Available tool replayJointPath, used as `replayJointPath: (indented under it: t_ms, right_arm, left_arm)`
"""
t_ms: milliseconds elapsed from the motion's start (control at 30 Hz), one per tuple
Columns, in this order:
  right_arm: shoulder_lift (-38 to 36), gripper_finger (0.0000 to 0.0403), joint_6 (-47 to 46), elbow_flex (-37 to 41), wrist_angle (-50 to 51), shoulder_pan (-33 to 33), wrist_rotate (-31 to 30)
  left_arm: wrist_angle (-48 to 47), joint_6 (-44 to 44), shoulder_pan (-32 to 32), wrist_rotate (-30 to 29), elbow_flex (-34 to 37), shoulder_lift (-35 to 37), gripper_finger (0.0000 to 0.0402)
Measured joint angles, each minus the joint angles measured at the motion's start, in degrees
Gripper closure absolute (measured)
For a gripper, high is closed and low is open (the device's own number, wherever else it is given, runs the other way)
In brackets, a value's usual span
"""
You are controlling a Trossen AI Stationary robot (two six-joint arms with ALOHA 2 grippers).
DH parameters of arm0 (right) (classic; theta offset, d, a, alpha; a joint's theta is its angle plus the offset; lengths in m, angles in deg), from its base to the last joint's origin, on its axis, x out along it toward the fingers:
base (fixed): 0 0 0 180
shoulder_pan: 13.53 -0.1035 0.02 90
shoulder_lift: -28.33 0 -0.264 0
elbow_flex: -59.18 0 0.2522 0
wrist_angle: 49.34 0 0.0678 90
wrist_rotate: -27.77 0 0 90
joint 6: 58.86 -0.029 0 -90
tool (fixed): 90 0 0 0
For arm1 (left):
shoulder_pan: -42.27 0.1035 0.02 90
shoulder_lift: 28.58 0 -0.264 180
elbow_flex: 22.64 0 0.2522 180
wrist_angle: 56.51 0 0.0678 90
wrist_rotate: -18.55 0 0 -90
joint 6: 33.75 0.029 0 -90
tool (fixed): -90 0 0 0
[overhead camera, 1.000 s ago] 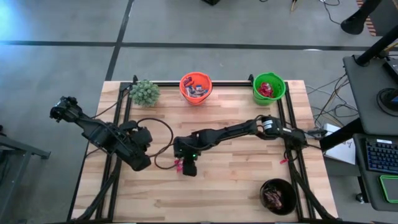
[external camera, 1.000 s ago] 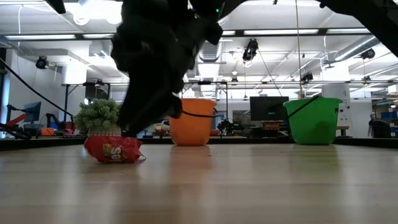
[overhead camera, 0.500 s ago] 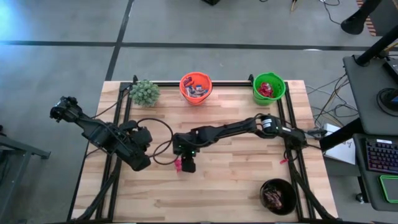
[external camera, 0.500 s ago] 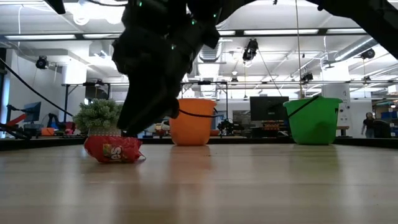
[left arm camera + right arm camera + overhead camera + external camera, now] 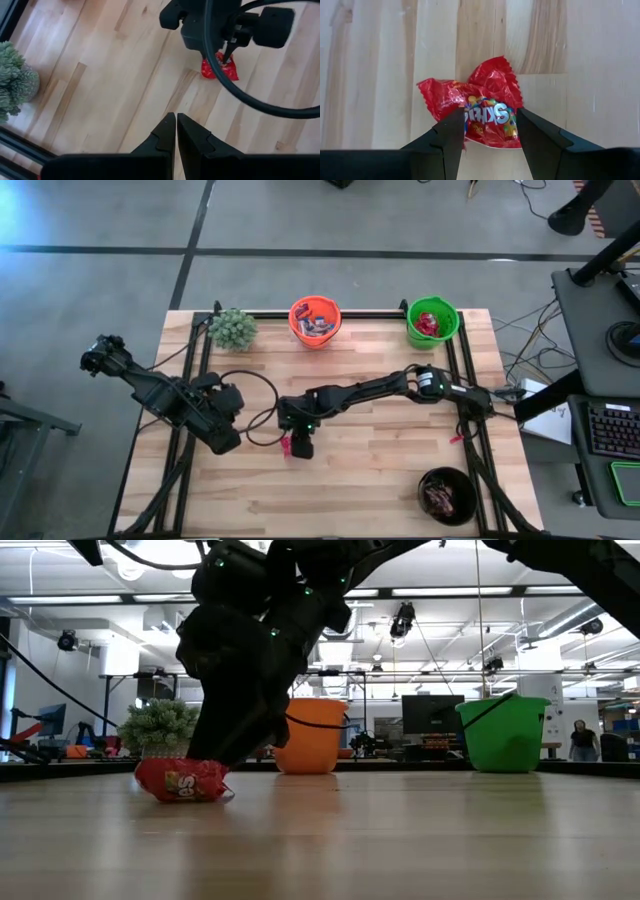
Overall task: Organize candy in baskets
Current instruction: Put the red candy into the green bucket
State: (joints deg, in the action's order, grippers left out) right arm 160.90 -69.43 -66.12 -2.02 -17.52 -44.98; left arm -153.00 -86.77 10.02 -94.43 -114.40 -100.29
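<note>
One red wrapped candy (image 5: pixel 487 112) lies flat on the wooden table, left of centre (image 5: pixel 287 444). My right gripper (image 5: pixel 489 117) is open and low over it, with one finger on each side of the wrapper; in the low view its dark bulk stands right above the candy (image 5: pixel 183 781). My left gripper (image 5: pixel 176 120) is shut and holds nothing; it hangs above the table's left part (image 5: pixel 225 442). The orange basket (image 5: pixel 314 320) and the green basket (image 5: pixel 432 322) stand at the far edge, and the black basket (image 5: pixel 447 495) at the near right corner. All three hold candy. My right gripper comes at the red candy from above on a slant, one finger (image 5: pixel 451 131) on each side of the wrapper's middle (image 5: pixel 487 112). Whether the fingers touch the wrapper, I cannot tell. The candy lies on the table.
A fuzzy grey-green plant (image 5: pixel 233 329) stands at the far left corner. A black cable loops over the table between the two arms (image 5: pixel 262 405). Dark rails run along the table's left and right sides. Bare wood lies near the front edge.
My right gripper has sunk a little toward the red candy, its fingers as wide apart as before. The candy has stayed where it was.
</note>
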Motion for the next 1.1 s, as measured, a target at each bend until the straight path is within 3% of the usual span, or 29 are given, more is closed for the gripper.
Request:
replayJointPath:
  t_ms: [500, 633, 833, 1100]
  right_arm:
    - [-0.34, 0.0239, -3.04, 7.36, -8.67, 0.39, -0.34]
    - [-0.46, 0.0272, -5.37, 9.46, -11.5, 0.66, -0.3]
    - [-0.44, 0.0375, -6.73, 10.21, -12.59, 1.03, -0.2]
    - [-0.39, 0.0393, -10.49, 7.56, -9.78, 1.49, 3.75]
  left_arm:
    - [-1.18, 0.02, 0.0, -0.46, 0.01, 0.01, 0.0402]
    - [-1.17, 0.93, 0.0, -0.48, 0.01, 0.01, 0.0402]
    - [-1.16, 1.49, 0.0, -0.46, 0.0, 0.01, 0.0402]
    - [-1.11, 0.96, -0.01, -0.46, 0.0, -0.01, 0.0402]
